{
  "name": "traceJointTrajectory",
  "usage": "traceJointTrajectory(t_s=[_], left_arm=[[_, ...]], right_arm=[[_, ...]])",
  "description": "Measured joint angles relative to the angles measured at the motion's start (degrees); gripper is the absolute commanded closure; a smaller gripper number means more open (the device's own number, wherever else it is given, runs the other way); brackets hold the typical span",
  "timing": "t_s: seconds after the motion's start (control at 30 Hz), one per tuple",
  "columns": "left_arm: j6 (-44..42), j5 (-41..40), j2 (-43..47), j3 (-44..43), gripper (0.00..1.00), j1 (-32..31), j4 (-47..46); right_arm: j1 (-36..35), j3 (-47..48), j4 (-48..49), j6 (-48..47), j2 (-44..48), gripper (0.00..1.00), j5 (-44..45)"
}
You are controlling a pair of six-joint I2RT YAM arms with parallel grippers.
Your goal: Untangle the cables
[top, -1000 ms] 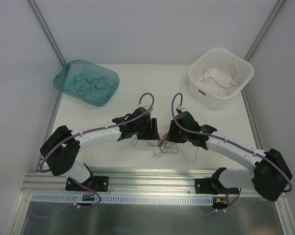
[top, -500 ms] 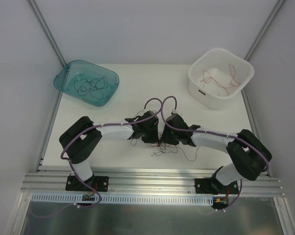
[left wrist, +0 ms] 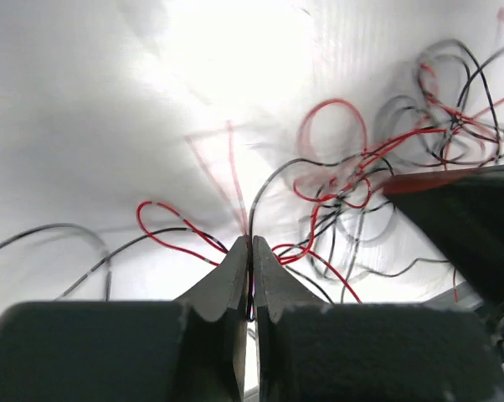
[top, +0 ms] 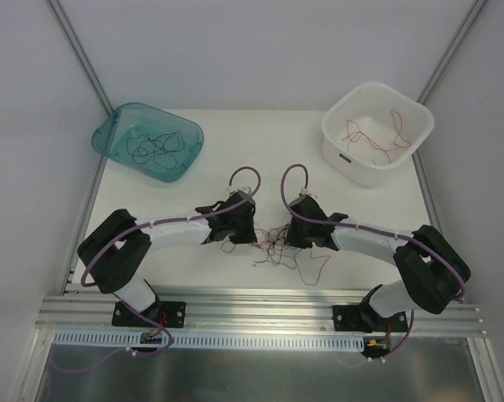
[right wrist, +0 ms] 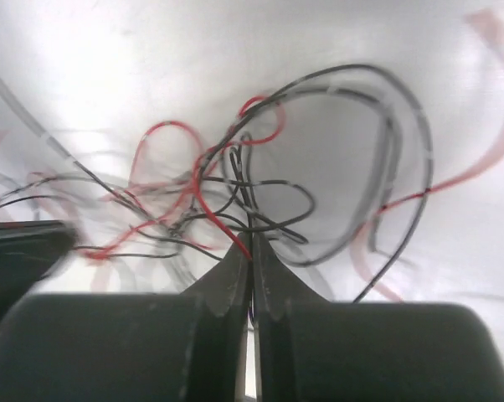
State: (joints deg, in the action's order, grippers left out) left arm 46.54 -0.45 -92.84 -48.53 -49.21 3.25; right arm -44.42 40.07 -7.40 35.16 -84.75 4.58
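Note:
The cables point(top: 277, 248) are a small tangle of thin red and black strands on the white table, between the two grippers. My left gripper point(top: 252, 237) is at the tangle's left side. In the left wrist view it point(left wrist: 251, 244) is shut on thin strands, and the tangle point(left wrist: 352, 180) spreads ahead and to the right. My right gripper point(top: 289, 238) is at the tangle's right side. In the right wrist view it point(right wrist: 251, 253) is shut on a red and a black strand of the cables point(right wrist: 235, 193). Loose loops trail toward the near edge.
A teal bin point(top: 110, 127) at the back left holds black strands. A white tub point(top: 416, 114) at the back right holds red strands. A metal rail point(top: 260, 306) runs along the near edge, behind the arm bases.
Both grippers have closed on strands of the tangle. They have since drawn slightly apart, stretching the tangle between them.

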Motion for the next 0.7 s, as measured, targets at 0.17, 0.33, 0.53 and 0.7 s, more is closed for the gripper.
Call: traceJointTrajectory(t_s=[0.17,0.33,0.53,0.7], left_arm=[[0.0,-0.13,11.78,5.84,1.0,5.77,0.61],[-0.02,-0.13,21.62,10.1,1.0,10.84,0.5],[0.02,-0.68,31.12,15.3,1.0,17.73,3.1],[-1.01,-5.18,37.68,16.02,1.0,20.81,8.35]], right_arm=[[6.71,-2.97,-4.87,-2.25,8.09,0.99,1.4],[12.94,-5.42,-9.11,-5.44,15.58,0.99,1.75],[17.99,-5.6,-14.38,-9.53,24.28,0.99,2.03],[24.65,-5.57,-19.45,-13.03,31.08,0.99,1.84]])
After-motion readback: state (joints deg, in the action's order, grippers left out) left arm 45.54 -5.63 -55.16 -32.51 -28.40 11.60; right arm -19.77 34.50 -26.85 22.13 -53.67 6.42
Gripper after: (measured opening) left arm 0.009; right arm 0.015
